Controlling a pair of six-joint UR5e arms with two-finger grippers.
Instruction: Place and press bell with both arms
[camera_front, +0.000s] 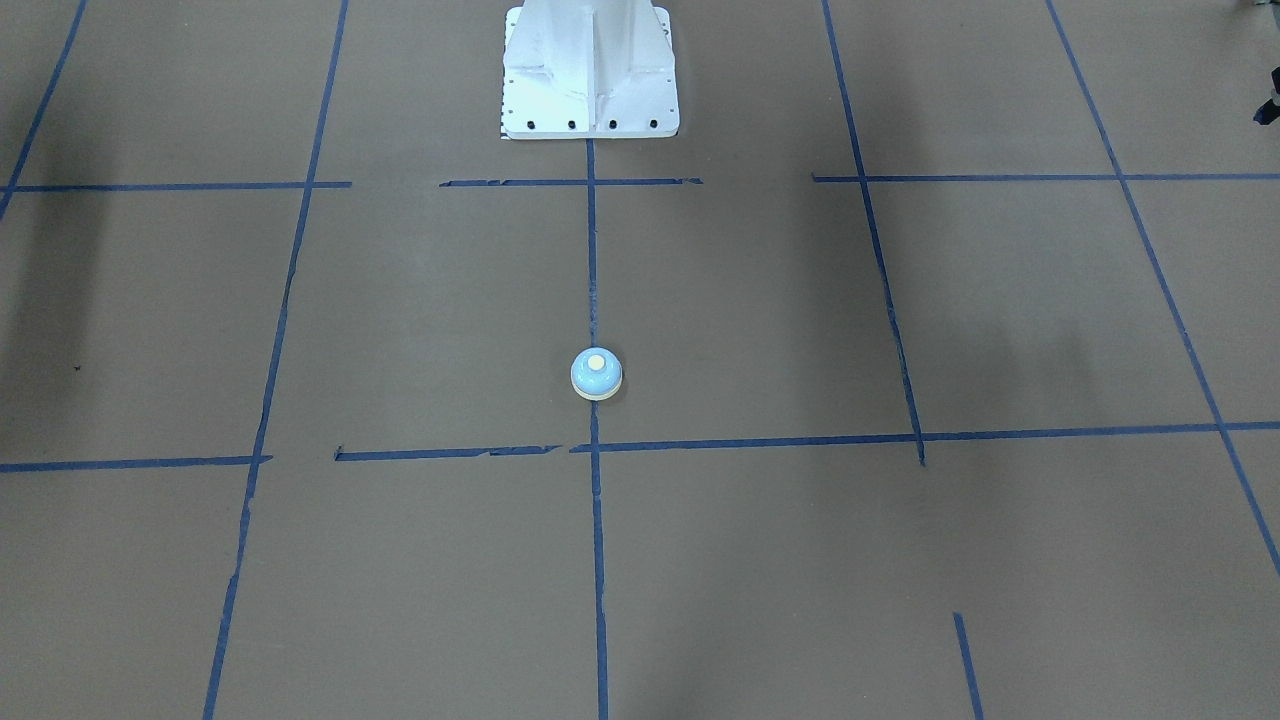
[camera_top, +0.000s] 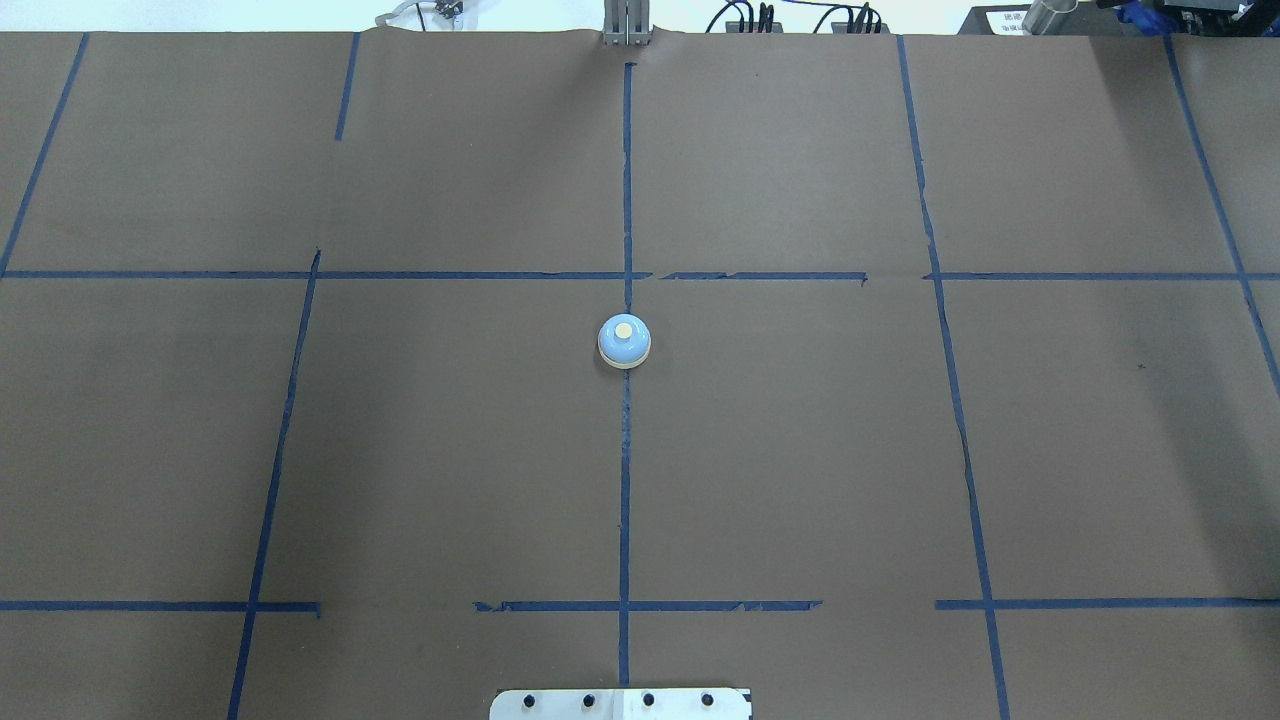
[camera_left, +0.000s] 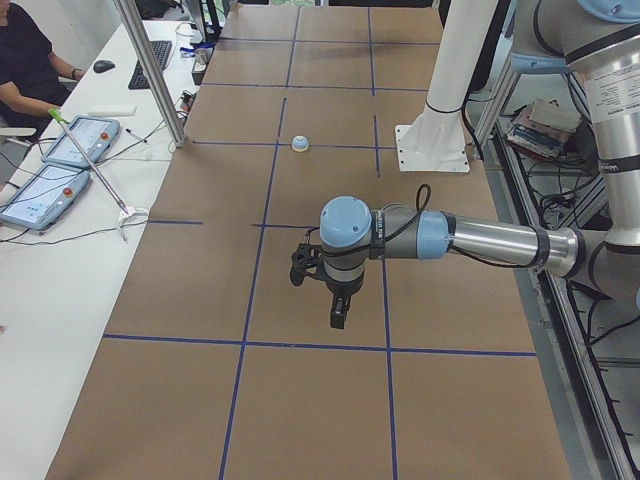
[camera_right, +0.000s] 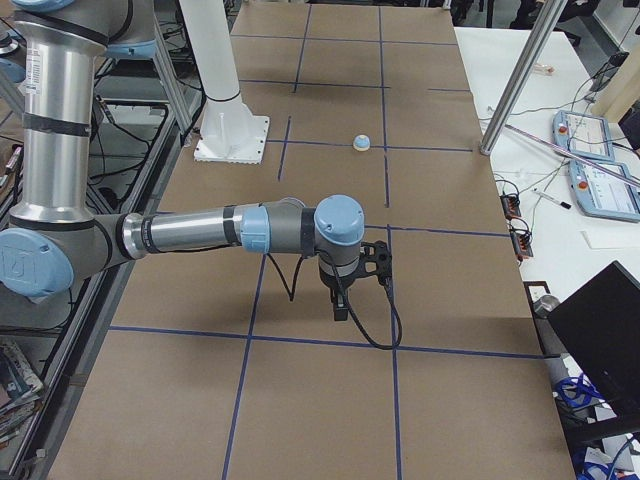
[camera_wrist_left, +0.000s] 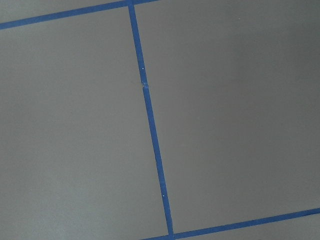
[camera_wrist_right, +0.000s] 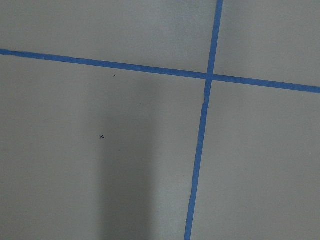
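Light-blue bell (camera_top: 624, 343) stands upright, button (camera_top: 624, 329) up; left fingers (camera_left: 340, 314), right fingers (camera_right: 341, 304): openness unclear.

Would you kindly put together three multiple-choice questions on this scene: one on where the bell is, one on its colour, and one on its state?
1. Where does the bell stand?
A. On a white plate
B. On the centre blue tape line
C. At a corner of the table

2. What colour is the bell's dome?
A. Light blue
B. Red
C. Black

3. What state is the bell in?
A. Tipped on its side
B. Lifted off the surface
C. Upright, touched by neither arm

Answers:
1 B: the overhead view shows it sitting right on the centre line.
2 A: the dome is light blue, with a cream button on top.
3 C: it stands button up, while the left arm and the right arm are far from it.
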